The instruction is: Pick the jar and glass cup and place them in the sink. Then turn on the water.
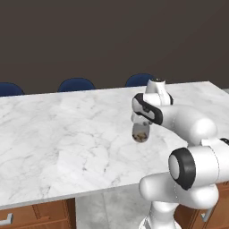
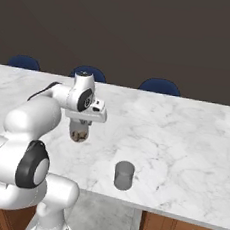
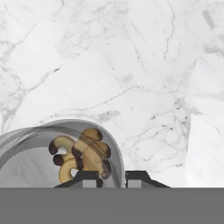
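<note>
The task is at its first stage, by my reading: the jar [image 2: 78, 132] is up off the marble worktop [image 1: 67, 143] and hangs under the hand, so it is picked but not yet placed. The sink is not in sight from here, so I judge the carry to it is still to come, along with the second pick and the water.

The fingers [image 3: 111, 177] stand nearly together, pinched on the wall of the jar at its rim. In the hand view the jar lies close against one fingertip, with its brown-golden bits just past it. Below the fingers there is bare worktop.

Farther off, toward the worktop's near edge, the glass cup [image 2: 123, 176] stands upright on the marble, well apart from the fingers and untouched.
</note>
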